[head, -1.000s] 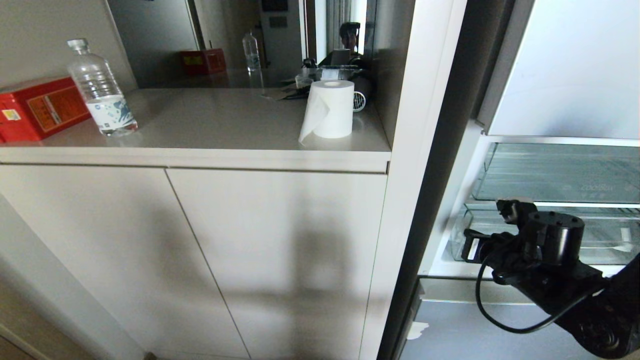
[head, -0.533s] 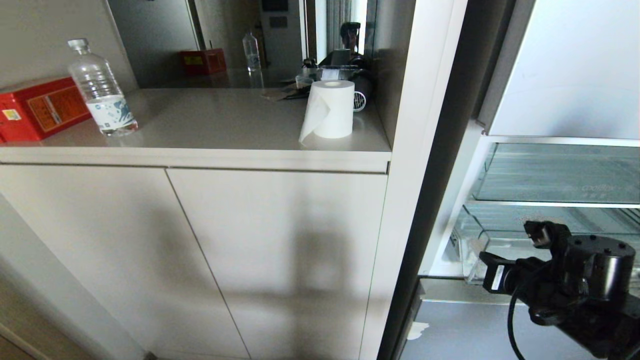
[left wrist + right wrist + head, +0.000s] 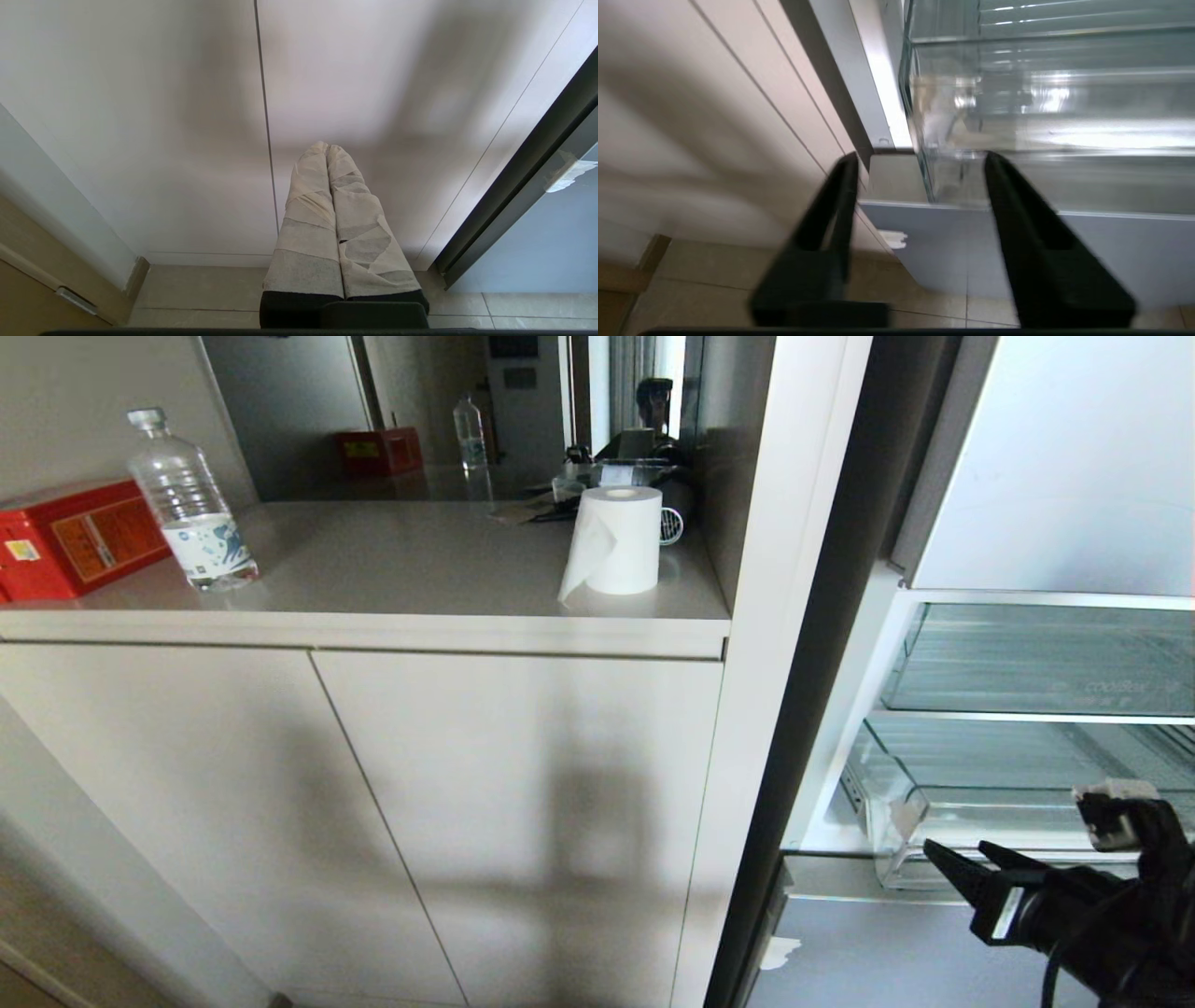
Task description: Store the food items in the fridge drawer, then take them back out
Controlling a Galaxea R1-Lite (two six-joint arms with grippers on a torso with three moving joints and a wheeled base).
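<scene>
Fridge drawer (image 3: 943, 821): pulled out, no food visible. Right gripper (image 3: 920, 163): fingers spread, empty, near front lip. Advice: clear lip before reaching for food.

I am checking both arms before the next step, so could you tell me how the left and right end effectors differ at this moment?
The left end effector has pale taped fingers pressed together; the right end effector has bare black fingers spread apart. The left end effector points at the cabinet doors near the floor, while the right end effector points at the fridge drawer, close to its front lip. Both hold nothing.
</scene>
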